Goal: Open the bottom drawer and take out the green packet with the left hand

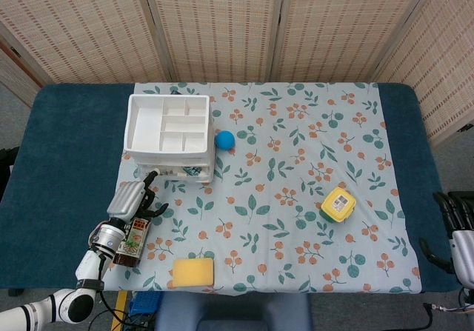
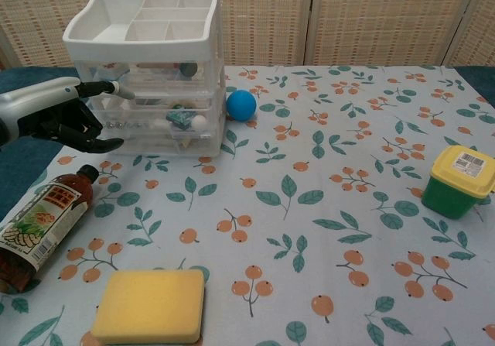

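A white drawer unit (image 2: 151,71) with clear-fronted drawers stands at the far left of the leaf-and-berry tablecloth (image 2: 325,207), its top an open divided tray. The bottom drawer (image 2: 158,133) looks slightly open, jutting out past the one above it, and through its clear front a green packet (image 2: 180,118) shows toward the right side, next to a small white round item. The left hand (image 2: 66,118) hovers just in front of the unit's left part, its fingers spread and lightly curled, one finger (image 2: 116,90) stretched toward the drawer fronts; it holds nothing, and whether that fingertip touches the plastic cannot be told. In the head view the same left hand (image 1: 133,201) sits near the unit's near-left corner, above the cap end of a brown sauce bottle (image 2: 39,226) that lies on its side on the cloth. A yellow sponge (image 2: 151,306) lies at the near edge, right of the bottle. A blue ball (image 2: 241,104) rests just beside the unit's right side. A green tub with a yellow lid (image 2: 459,182) stands well apart on the right. The right hand (image 1: 458,231) shows only at the right edge of the head view, off the table (image 1: 67,153), its dark fingers apart and holding nothing.
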